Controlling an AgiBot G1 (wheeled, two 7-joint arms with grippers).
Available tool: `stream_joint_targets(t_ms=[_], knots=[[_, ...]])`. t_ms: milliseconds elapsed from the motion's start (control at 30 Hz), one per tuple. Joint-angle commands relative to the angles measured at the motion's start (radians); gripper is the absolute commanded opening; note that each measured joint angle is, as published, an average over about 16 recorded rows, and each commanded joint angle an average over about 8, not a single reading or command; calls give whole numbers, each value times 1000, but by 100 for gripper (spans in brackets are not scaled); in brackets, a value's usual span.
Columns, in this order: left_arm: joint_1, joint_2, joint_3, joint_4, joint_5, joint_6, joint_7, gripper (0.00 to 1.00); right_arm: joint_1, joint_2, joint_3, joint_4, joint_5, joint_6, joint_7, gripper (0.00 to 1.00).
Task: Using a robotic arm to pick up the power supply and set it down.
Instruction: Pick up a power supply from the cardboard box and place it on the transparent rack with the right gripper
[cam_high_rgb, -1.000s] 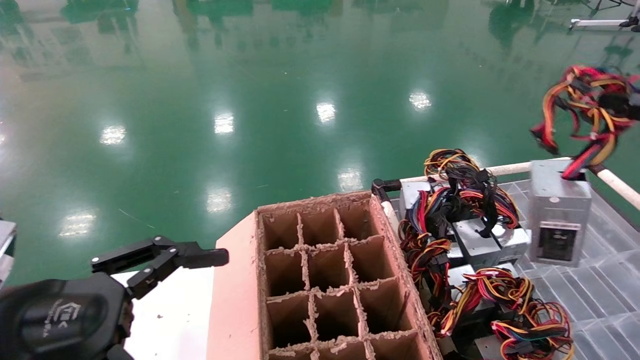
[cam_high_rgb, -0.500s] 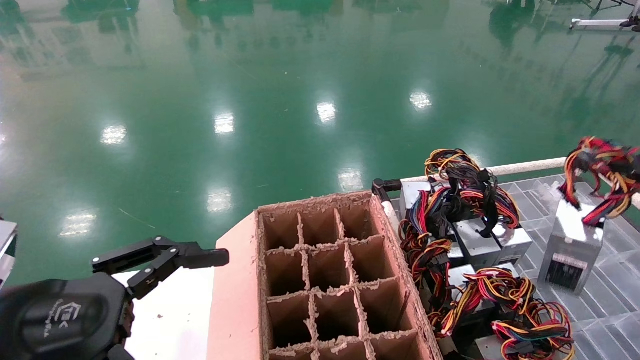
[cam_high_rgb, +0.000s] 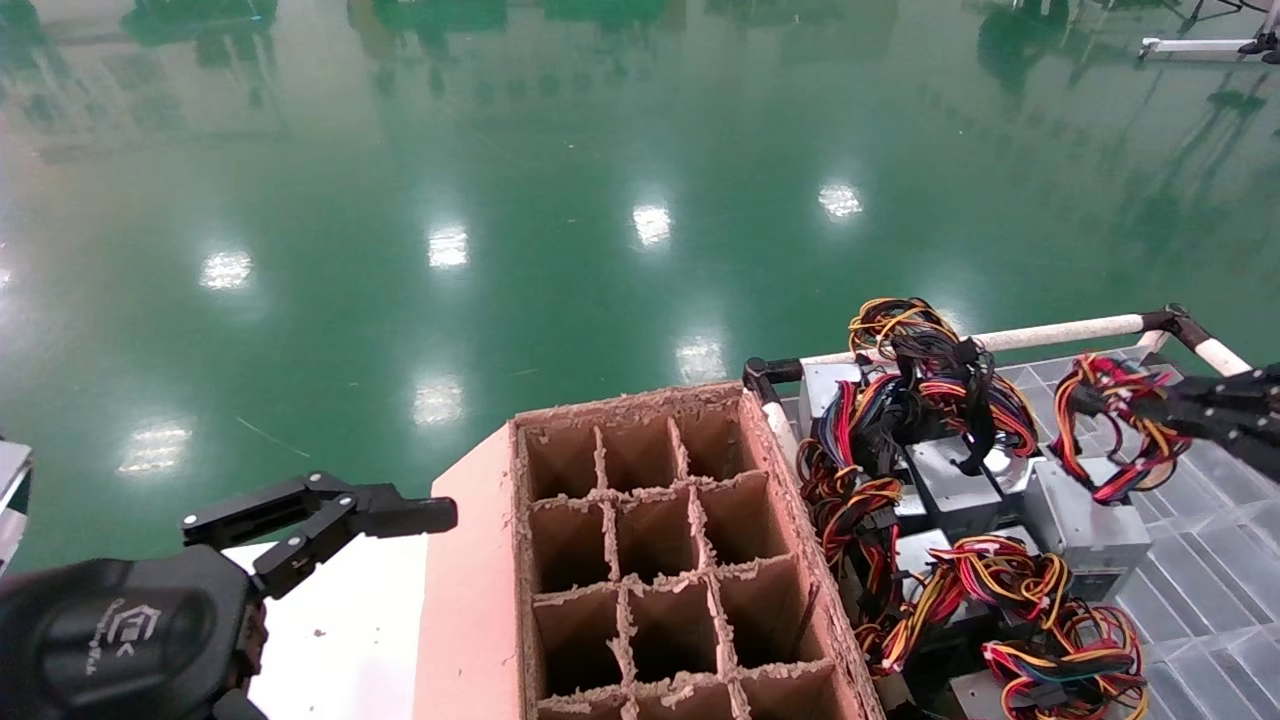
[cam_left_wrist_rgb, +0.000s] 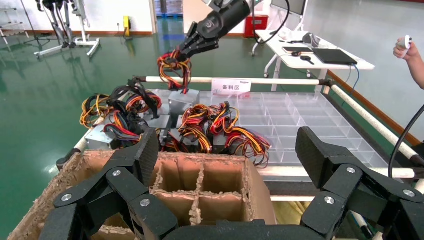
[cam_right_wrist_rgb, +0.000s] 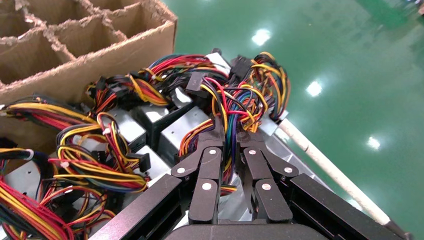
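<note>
Right gripper (cam_right_wrist_rgb: 227, 137) fingers clamp only the cable bundle (cam_high_rgb: 1115, 440) of the power supply (cam_high_rgb: 1085, 520); slippage or snagging on neighbouring wiring is likely; left gripper (cam_left_wrist_rgb: 227, 155) is parked with fingers spread.

The power supply (cam_high_rgb: 1085, 515) is a grey metal box with a bundle of red, yellow, black and orange wires (cam_high_rgb: 1115, 425) rising from its top. It sits on the clear tray (cam_high_rgb: 1215, 590), just beside the other supplies. The right arm's claw (cam_right_wrist_rgb: 231, 140) is closed on the wire bundle above the box. The left arm's claw (cam_high_rgb: 395, 510), fingers spread wide apart, hangs by the near left corner of the carton, holding nothing.
</note>
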Motion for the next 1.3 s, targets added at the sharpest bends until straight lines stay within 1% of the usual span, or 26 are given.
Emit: stream_joint_targets(t_ms=[33, 200, 400, 767, 1033, 1300], knots=[[0, 0, 0, 0, 0, 0, 0, 100, -1, -10, -6, -15, -6, 1, -14, 0], [0, 0, 0, 0, 0, 0, 0, 100, -23, -24, 0, -73, 6, 12, -33, 0], [0, 0, 0, 0, 0, 0, 0, 100, -68, -30, 31, -157, 53, 26, -36, 0], [0, 0, 0, 0, 0, 0, 0, 100, -175, -47, 149, -291, 215, 37, -1, 0], [0, 0, 0, 0, 0, 0, 0, 100, -245, -67, 223, -314, 313, 50, 9, 0], [0, 0, 0, 0, 0, 0, 0, 100, -312, -79, 255, -299, 352, 44, 12, 0]])
